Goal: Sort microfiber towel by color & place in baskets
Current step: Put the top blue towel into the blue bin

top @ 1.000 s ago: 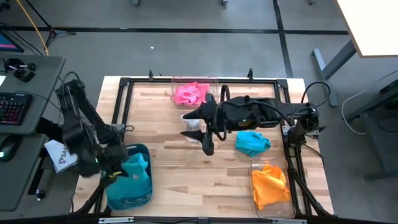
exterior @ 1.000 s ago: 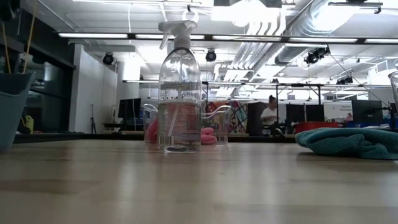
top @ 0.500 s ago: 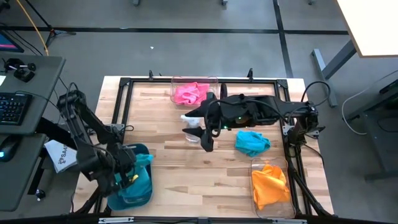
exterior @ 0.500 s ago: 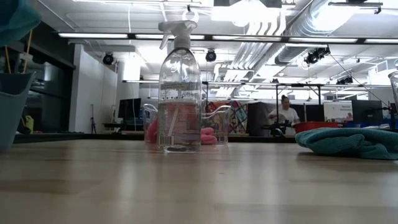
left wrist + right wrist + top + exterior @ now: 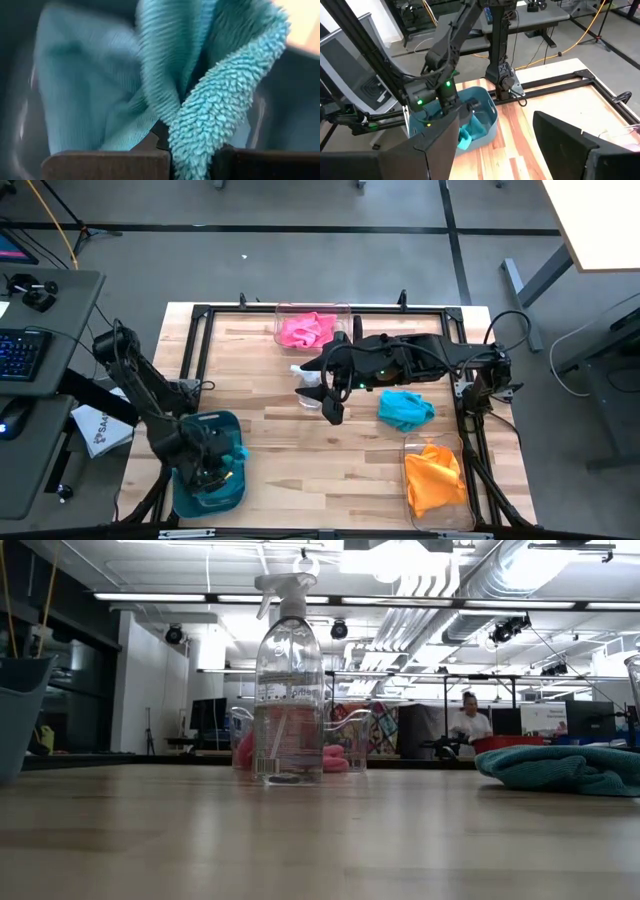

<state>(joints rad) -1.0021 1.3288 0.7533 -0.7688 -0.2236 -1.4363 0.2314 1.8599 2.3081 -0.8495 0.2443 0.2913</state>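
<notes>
My left gripper (image 5: 212,468) reaches down into the opaque teal basket (image 5: 178,498) at the table's near left corner, shut on a teal-blue microfiber towel (image 5: 232,452). My right gripper (image 5: 328,398) hovers open over mid-table beside the clear spray bottle (image 5: 310,385) and touches nothing. A second teal towel (image 5: 405,408) lies bunched on the table. A pink towel (image 5: 308,328) fills the clear far basket. An orange towel (image 5: 433,478) lies in the clear basket at the near right. The right wrist view shows the left arm inside the teal basket (image 5: 487,107). My left gripper pinches a bunched fold of the teal towel (image 5: 197,142) between its two fingers (image 5: 107,164), coming from above and pointing down. The cloth spreads slack beyond the fingers inside the teal basket; whether it rests on the basket's floor I cannot tell.
The spray bottle (image 5: 290,690) stands upright mid-table, just under my right arm. A black frame rail (image 5: 200,315) runs along the table's edges. Bare wood lies open between the teal basket and the orange basket.
My left gripper has moved toward the near edge and down into the teal basket, carrying the teal towel with it, still shut on it. The towel, earlier held above the basket's rim, now sits lower inside it. My right arm has stayed in place.
</notes>
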